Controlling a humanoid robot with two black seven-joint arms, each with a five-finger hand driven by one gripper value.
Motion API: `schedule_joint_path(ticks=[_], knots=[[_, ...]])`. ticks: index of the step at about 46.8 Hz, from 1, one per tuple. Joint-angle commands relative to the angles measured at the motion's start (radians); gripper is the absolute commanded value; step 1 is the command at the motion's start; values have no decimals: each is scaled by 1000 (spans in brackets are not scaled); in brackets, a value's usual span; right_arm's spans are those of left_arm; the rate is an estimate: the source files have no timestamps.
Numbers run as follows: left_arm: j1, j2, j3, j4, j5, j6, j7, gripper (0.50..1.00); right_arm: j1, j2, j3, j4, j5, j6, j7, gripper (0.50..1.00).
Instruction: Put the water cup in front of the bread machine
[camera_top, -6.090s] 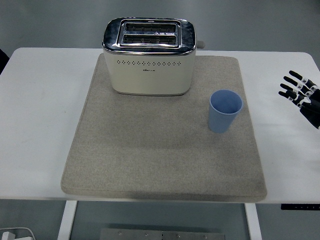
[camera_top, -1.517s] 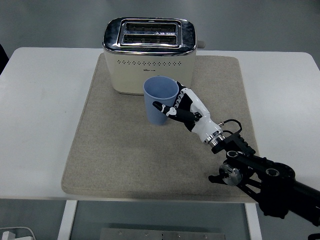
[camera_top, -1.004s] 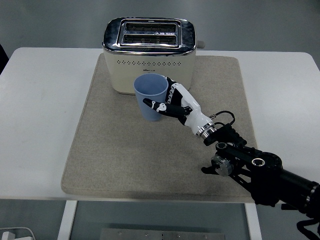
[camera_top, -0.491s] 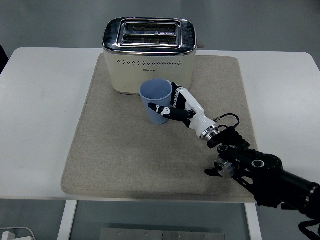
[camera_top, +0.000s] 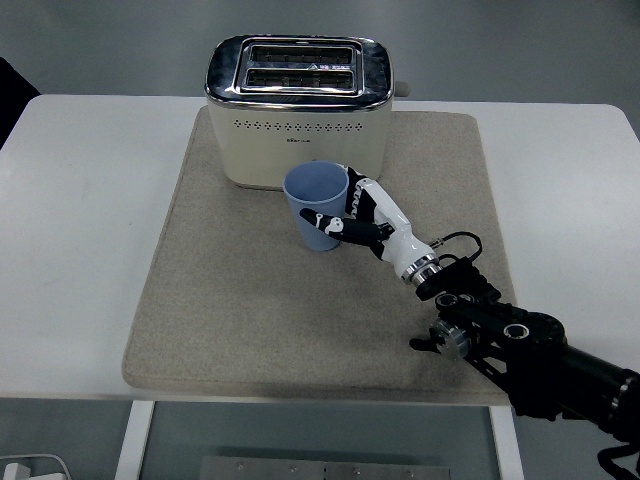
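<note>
Item, placing step: your right hand (camera_top: 352, 218) was wrapped around the blue water cup (camera_top: 318, 207), which stood upright on the grey mat (camera_top: 240, 300) just in front of the bread machine (camera_top: 298, 112), so by my judgement the carry was all but done and you needed only confirm the base sat flat, then loosen the fingers (camera_top: 322, 218). Item, clearance: the toaster's front wall was close behind the cup, so you had little room forward. The mat towards the near table (camera_top: 70, 220) edge lay bare for a withdrawal back and right; left hand not seen.
</note>
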Motion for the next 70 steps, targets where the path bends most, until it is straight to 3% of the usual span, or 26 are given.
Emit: schedule_joint_path(ticks=[1, 5, 44, 70], knots=[[0, 0, 0, 0, 0, 0, 0, 1000, -8, 0, 1, 0, 0, 0, 0, 864], [0, 0, 0, 0, 0, 0, 0, 1000, -10, 0, 1, 0, 0, 0, 0, 921], [0, 0, 0, 2, 0, 1, 0, 1000, -10, 0, 9, 12, 7, 0, 0, 924], [0, 0, 0, 2, 0, 1, 0, 1000, -34, 0, 18, 84, 1, -17, 0, 924]])
